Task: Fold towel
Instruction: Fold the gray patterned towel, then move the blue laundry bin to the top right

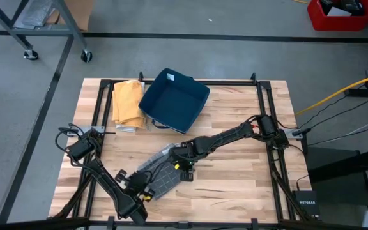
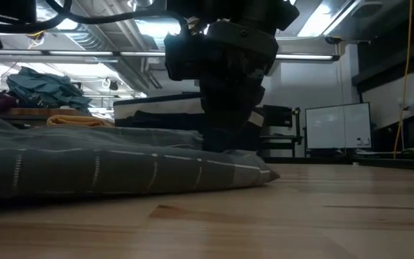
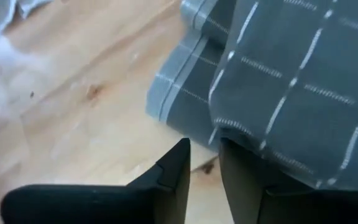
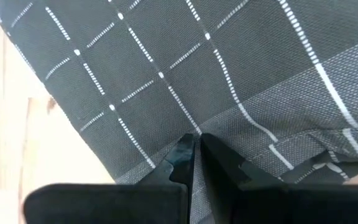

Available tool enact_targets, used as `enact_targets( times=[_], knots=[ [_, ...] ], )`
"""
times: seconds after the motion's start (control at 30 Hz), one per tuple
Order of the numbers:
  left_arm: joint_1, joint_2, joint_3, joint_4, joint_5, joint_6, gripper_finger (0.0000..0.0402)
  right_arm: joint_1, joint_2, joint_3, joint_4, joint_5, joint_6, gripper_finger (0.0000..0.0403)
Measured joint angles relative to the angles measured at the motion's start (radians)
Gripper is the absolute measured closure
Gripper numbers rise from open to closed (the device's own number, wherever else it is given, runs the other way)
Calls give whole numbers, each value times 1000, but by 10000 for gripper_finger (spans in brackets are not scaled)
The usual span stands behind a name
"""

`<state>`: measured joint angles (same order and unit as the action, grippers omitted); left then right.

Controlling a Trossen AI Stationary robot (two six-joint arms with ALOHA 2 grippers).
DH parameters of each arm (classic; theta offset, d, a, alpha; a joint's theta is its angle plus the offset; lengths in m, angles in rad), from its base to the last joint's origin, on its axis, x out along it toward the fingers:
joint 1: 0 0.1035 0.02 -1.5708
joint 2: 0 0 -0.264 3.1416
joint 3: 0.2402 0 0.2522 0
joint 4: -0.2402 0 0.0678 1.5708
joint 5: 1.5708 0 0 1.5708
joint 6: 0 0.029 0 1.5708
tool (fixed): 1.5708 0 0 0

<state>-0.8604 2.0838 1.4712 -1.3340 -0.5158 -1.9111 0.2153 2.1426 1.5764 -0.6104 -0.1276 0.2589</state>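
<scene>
Fold in hand, by the look of it, with one layer laid over and the corner just about to be gripped. Lies at the front middle of the pale wooden slatted table (image 1: 241,185), the grey cotton towel with thin white checks (image 1: 161,171) — flattened into a thick pad in the low view, doubled layers showing along one edge in the left wrist view.

Left gripper (image 1: 144,191) at the towel's near corner, close to the table's front edge. Fingers parted by a narrow slot, bare wood showing through the slot, nothing caught between; towel hem draped against one finger (image 3: 247,180) only.

Right gripper (image 1: 185,168) at the towel's opposite edge, reaching in from the table's right side. Fingers drawn all but together, tips down on the cloth where a fold line crosses (image 4: 196,140). Cannot tell whether a layer is nipped between them or merely pressed flat.

Off to the back of the table, well apart from the work: a dark blue square fabric bin (image 1: 174,99) and beside it a folded mustard-yellow cloth (image 1: 126,102).

Next, judging from this: close the left fingers on the towel's corner, keep the right end pinned or free it cleanly, then find a fresh edge for another fold — both corners taken together and carried across level, so the layers already stacked do not slide apart.
</scene>
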Motion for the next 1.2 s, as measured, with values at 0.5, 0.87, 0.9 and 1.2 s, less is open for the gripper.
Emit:
enact_targets(
  times=[0.5,0.87,0.9,1.2],
  knots=[
    [-52,0,0,194,144,-104,362,4,-1,0,-8,15,-54,368],
    [-63,0,0,155,127,-227,379,6,-128,-1,35,119,-81,368],
    [-63,0,0,153,124,-224,382,6,-144,-1,38,153,-90,368],
    [-61,0,0,142,82,-226,401,-70,-199,0,186,527,-189,368]
  ],
)
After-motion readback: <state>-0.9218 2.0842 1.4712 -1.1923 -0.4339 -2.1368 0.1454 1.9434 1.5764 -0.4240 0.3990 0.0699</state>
